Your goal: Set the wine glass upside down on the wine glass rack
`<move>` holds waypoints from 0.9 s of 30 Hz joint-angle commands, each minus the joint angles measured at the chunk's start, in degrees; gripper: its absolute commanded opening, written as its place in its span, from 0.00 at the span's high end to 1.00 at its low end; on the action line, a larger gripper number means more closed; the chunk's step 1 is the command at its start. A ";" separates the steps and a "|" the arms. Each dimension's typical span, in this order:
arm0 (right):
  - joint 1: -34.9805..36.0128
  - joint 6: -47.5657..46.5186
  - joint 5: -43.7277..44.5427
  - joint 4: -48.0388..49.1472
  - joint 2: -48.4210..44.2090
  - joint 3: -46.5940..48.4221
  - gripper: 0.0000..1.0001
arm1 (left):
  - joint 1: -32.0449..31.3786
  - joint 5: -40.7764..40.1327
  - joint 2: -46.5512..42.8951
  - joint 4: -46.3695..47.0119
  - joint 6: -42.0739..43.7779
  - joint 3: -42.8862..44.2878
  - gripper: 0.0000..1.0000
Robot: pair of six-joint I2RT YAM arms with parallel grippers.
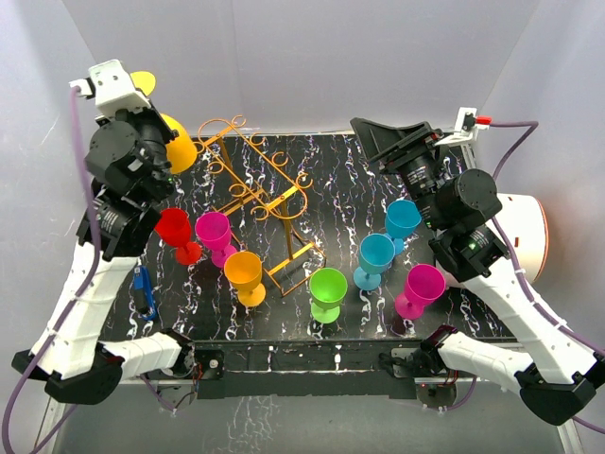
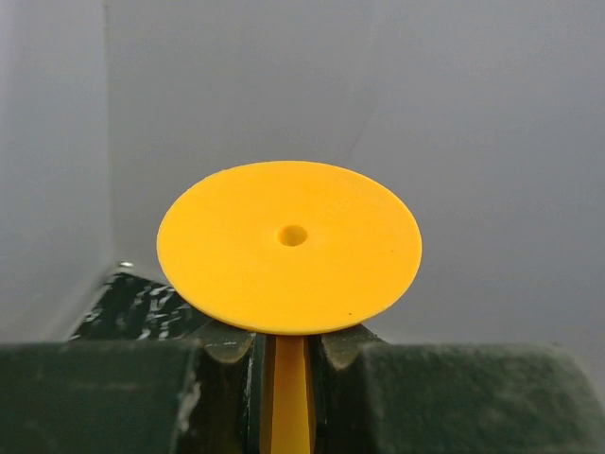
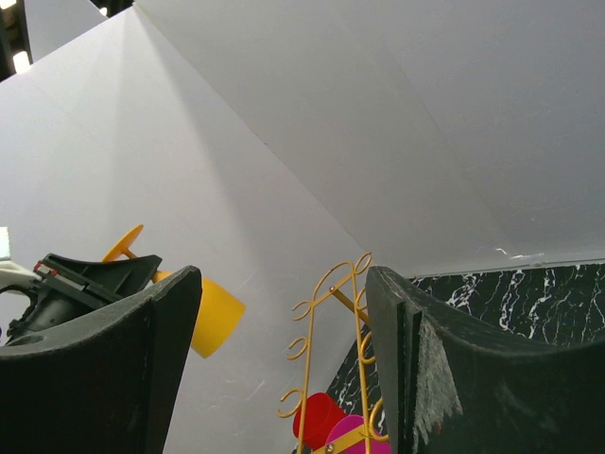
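1. Table (image 1: 340, 161): black with white veins; bears the rack and seven upright glasses.
2. Wine glass rack (image 1: 260, 194): stands left of centre, with its scroll arms toward the far left and its wire base toward the near right.
3. Right gripper (image 3: 284, 274): hovers over the far right of the table, jaws spread wide with nothing between them; faces left toward the rack.
4. Left gripper (image 2: 288, 345): raised at the far-left corner; jaws narrow, pinching the stem of the yellow glass.
5. Yellow wine glass (image 1: 178, 142): held in the air, tilted, with its foot toward the far left and its bowl toward the rack. Sits just left of the far scrolls, apart from them in the right wrist view.
6. Red glass (image 1: 175, 232), pink glass (image 1: 216, 236), orange glass (image 1: 246, 274): stand in a row left of the rack base.
7. Green glass (image 1: 328, 291), near blue glass (image 1: 375, 257), far blue glass (image 1: 402, 222), right pink glass (image 1: 421, 288): stand on the right half.
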 commanded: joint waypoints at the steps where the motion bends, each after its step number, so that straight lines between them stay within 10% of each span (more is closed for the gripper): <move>1: 0.07 -1.40 0.79 0.92 -0.18 -1.05 0.32 | 0.42 -15.97 2.29 -0.93 10.49 -0.25 1.00; 9: 0.07 -1.28 0.46 0.02 -0.32 -1.92 0.32 | 20.32 2.28 7.59 -19.46 -8.13 1.17 1.00; 27: 0.05 -0.28 -0.80 -0.06 -1.51 -3.67 0.33 | 32.53 39.48 -0.70 -3.20 -4.65 -21.07 1.00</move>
